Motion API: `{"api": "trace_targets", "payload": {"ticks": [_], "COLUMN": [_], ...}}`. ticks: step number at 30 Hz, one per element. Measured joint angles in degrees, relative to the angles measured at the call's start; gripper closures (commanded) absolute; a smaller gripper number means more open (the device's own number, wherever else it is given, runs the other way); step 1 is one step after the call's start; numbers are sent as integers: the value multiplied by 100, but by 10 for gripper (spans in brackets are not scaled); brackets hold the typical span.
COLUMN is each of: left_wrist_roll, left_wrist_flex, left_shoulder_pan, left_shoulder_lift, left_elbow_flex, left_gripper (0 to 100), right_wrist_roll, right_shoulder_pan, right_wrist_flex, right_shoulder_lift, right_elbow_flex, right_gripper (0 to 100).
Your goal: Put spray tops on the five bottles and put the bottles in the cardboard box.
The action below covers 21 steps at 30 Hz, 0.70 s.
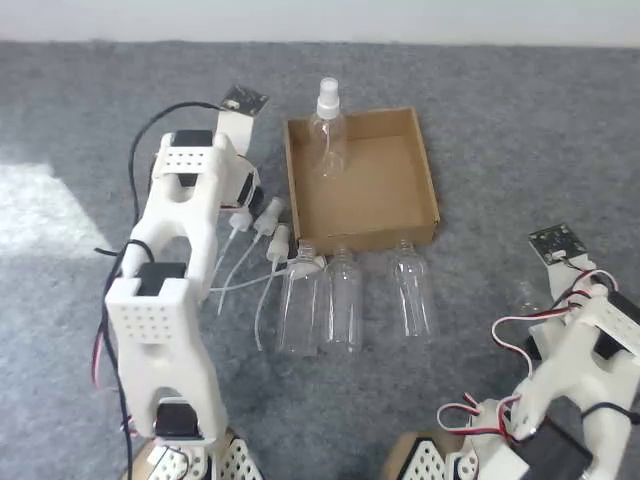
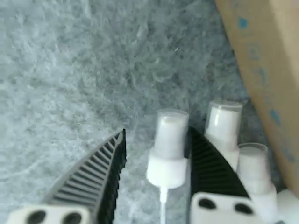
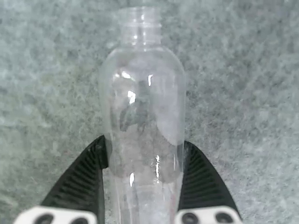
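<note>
A fuzzy grey carpet (image 1: 520, 130) spreads underneath, meeting a pale wall (image 1: 400, 18) at the far edge.

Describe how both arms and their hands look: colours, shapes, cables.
The left arm and the right arm are white plastic segments with black motors; the left has panels dotted with holes. Black, red and white cables loop along them. The left hand and the right hand each have two black, ribbed, tapering fingers on white bases with screw holes.

Left arm (image 1: 175, 230) extended, left gripper (image 2: 156, 134) jaws apart, right arm (image 1: 572, 365) folded, right gripper (image 3: 144, 143) clamping bottle (image 3: 144, 93)
</note>
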Motion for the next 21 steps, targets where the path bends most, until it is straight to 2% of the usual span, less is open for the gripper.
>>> {"api": "trace_targets", "payload": {"ticks": [6, 10, 15, 21], "left_wrist_roll": [0, 0, 0, 0], "left_wrist_flex": [0, 105, 554, 1336], "left_shoulder_pan": [18, -18, -422, -941], "left_shoulder_lift": [185, 211, 88, -800], "left_elbow_flex": [0, -18, -62, -62], "left_gripper": [995, 991, 991, 991], "right_wrist_roll": [0, 0, 0, 0], "right_shoulder_pan": [0, 0, 0, 0], "right_wrist_flex": [0, 0, 0, 0], "right_shoulder_lift": [0, 0, 0, 0], "right_elbow_flex": [0, 0, 0, 0], "right_gripper": [991, 991, 991, 991]}}
